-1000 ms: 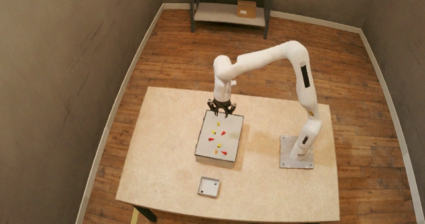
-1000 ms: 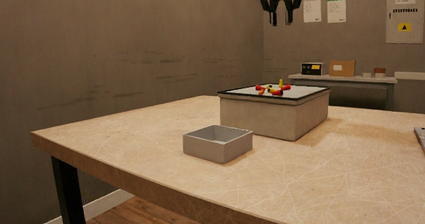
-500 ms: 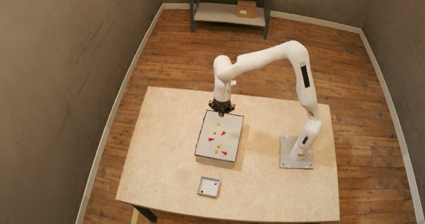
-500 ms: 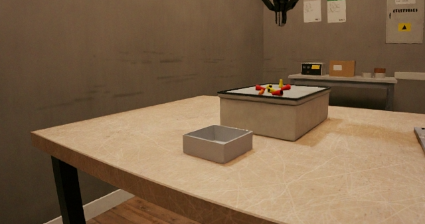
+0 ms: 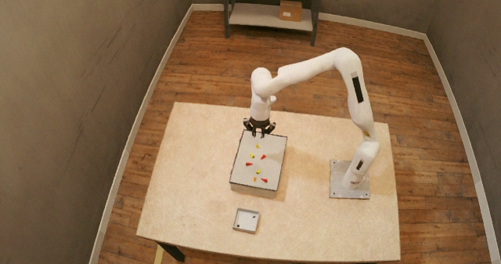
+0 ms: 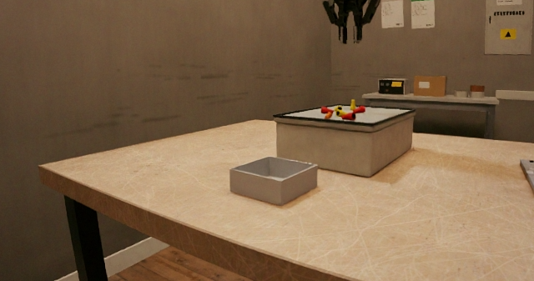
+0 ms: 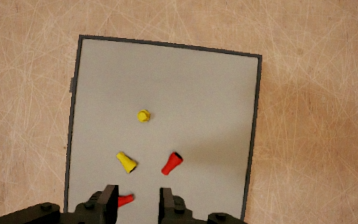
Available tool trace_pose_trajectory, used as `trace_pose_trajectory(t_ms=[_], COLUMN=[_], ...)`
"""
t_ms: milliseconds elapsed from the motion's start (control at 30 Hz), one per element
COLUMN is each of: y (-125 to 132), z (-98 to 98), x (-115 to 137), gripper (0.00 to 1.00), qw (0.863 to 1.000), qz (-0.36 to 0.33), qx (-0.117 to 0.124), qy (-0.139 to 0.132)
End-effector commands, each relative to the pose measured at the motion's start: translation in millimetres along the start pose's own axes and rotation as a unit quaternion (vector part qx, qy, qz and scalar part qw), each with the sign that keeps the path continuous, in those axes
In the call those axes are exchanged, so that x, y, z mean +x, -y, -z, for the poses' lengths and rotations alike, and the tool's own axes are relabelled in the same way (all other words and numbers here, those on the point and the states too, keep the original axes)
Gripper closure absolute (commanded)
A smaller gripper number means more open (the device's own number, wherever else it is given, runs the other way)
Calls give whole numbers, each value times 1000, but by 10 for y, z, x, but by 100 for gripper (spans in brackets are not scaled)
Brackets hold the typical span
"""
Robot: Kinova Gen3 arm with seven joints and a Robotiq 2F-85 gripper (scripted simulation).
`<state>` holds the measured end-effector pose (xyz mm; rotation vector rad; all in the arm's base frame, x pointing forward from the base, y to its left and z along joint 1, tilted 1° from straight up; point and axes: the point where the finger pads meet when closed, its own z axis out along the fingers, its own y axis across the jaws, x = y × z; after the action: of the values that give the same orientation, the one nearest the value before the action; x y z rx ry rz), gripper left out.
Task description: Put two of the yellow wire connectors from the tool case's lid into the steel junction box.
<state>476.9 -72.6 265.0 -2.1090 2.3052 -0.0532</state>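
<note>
The pincer [image 6: 350, 32] hung high above the far end of the tool case [image 6: 346, 148], its dark fingers drawn close together with a narrow gap between them and nothing gripped. The case was a grey rectangular box with a flat pale lid [image 7: 200, 100] framed by a dark rim. On the lid lay small cone-shaped wire connectors: one yellow connector [image 7: 143, 116] stood on end, a second yellow connector [image 7: 126, 162] lay on its side, and a red connector [image 7: 172, 163] lay near it, apart. Another red connector [image 7: 125, 201] showed just beside the left finger. The steel junction box [image 6: 273, 180], a shallow open square tray with smooth grey walls, sat apart from the case on the pale, scratch-marked surface [image 6: 417, 214].
</note>
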Motion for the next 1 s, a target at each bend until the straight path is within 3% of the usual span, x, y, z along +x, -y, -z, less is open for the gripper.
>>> trace_pose_trajectory(t_ms=[0, 100, 167, 233, 533, 667, 967], y=[35, 53, 53, 54, 54, 61, 65], z=[-531, -829, -829, -965, -1008, -1256, -1388], x=[261, 396, 396, 453, 463, 466, 467], gripper=[64, 64, 64, 64, 64, 64, 64], qw=[1000, 1000, 1000, 1000, 1000, 1000, 1000], qz=[9, 21, 21, 27, 28, 27, 27], qx=[-12, -12, -12, -12, -12, -12, -12], qy=[3, 5, 5, 5, 6, 6, 6])
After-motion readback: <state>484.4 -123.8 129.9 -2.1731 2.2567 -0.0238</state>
